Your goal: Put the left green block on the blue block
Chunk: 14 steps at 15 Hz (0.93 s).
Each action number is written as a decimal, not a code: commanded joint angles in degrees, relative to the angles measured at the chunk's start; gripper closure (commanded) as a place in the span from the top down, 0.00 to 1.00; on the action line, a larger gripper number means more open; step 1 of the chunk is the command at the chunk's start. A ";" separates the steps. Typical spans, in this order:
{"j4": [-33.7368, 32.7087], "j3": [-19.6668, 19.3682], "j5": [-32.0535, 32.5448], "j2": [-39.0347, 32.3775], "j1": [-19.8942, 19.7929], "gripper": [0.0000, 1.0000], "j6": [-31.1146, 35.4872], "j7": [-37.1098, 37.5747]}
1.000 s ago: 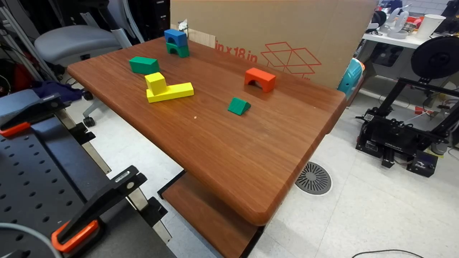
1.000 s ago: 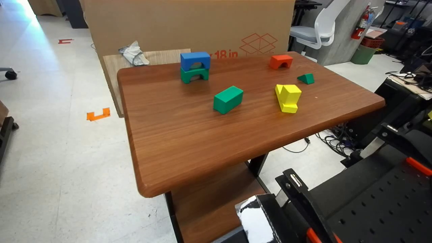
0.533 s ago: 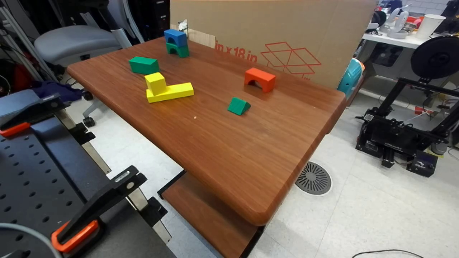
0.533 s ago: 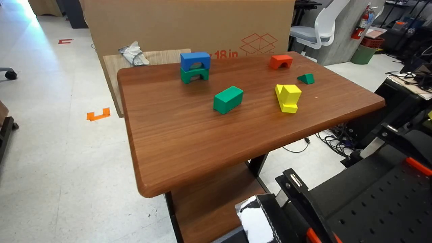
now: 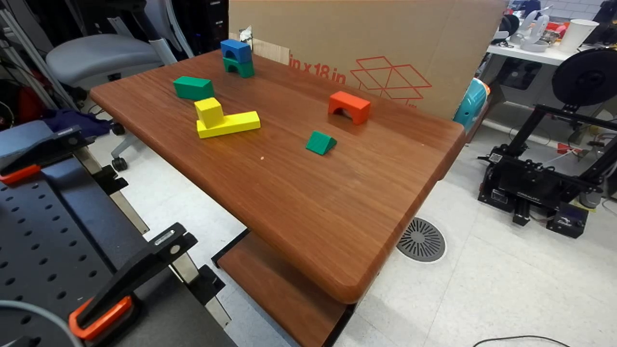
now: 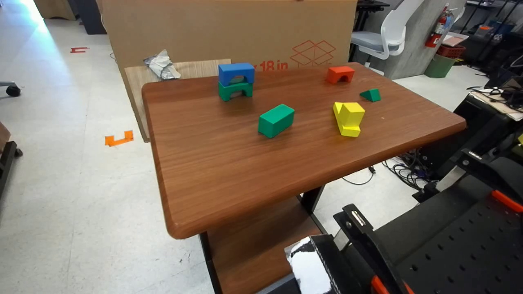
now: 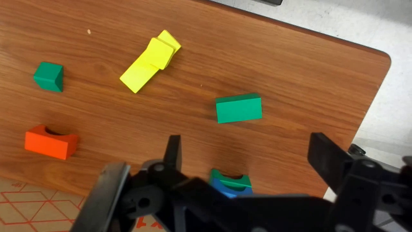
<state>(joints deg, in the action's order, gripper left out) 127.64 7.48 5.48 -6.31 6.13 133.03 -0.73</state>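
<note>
The left green block, a plain long rectangular block, lies flat on the wooden table in both exterior views [image 5: 194, 87] [image 6: 276, 120]. The wrist view also shows this green block [image 7: 238, 109]. The blue block is arch-shaped and sits on a green arch block in both exterior views [image 5: 236, 50] [image 6: 236, 72]. In the wrist view the blue block [image 7: 230, 190] is partly hidden by the gripper body. My gripper [image 7: 247, 141] is open, with nothing between its fingers. It is above the table, with the rectangular green block beyond its fingertips. Neither exterior view shows the gripper.
The supporting green arch block [image 6: 235, 90] stands near the table's [image 6: 212, 171] back edge. A yellow block stack [image 5: 224, 120] is near the rectangular green block. A small green wedge [image 5: 321, 142] and an orange arch [image 5: 349, 107] stand farther off. A cardboard box [image 5: 366, 43] borders the table.
</note>
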 commanded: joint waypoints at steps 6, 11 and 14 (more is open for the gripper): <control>-3.02 -0.40 -0.24 -8.22 0.48 1.00 1.70 -0.85; -4.59 -0.84 0.89 -12.50 1.01 1.00 2.10 0.61; -5.61 -1.29 1.88 -14.89 1.62 1.00 3.01 1.85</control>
<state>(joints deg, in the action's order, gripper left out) 124.01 7.43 5.49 -18.35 6.34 134.25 -0.79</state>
